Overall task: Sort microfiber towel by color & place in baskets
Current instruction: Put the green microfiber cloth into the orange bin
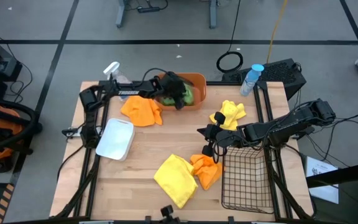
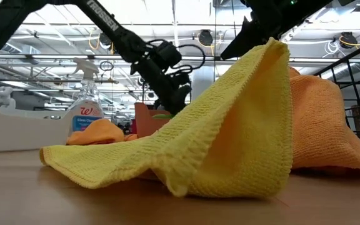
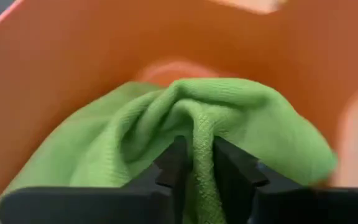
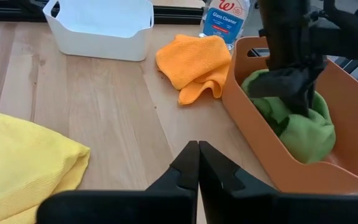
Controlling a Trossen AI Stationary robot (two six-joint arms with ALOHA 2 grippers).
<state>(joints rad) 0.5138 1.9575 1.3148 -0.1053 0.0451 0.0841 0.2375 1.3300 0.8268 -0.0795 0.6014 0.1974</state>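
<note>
Left claw (image 3: 194, 171) pinching ribbed green towel (image 3: 229, 118)

Bright overhead light, soft shadows, foreground blurry.

a towel (image 4: 303, 127) lies in the tub (image 4: 260, 130), bin (image 4: 101, 28) well left of it.

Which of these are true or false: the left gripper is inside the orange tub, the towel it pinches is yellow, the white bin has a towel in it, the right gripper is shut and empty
1. The left gripper is inside the orange tub. True.
2. The towel it pinches is yellow. False: it is a green towel.
3. The white bin has a towel in it. False: it holds no towel.
4. The right gripper is shut and empty. True: it sits over the bare table.
</note>
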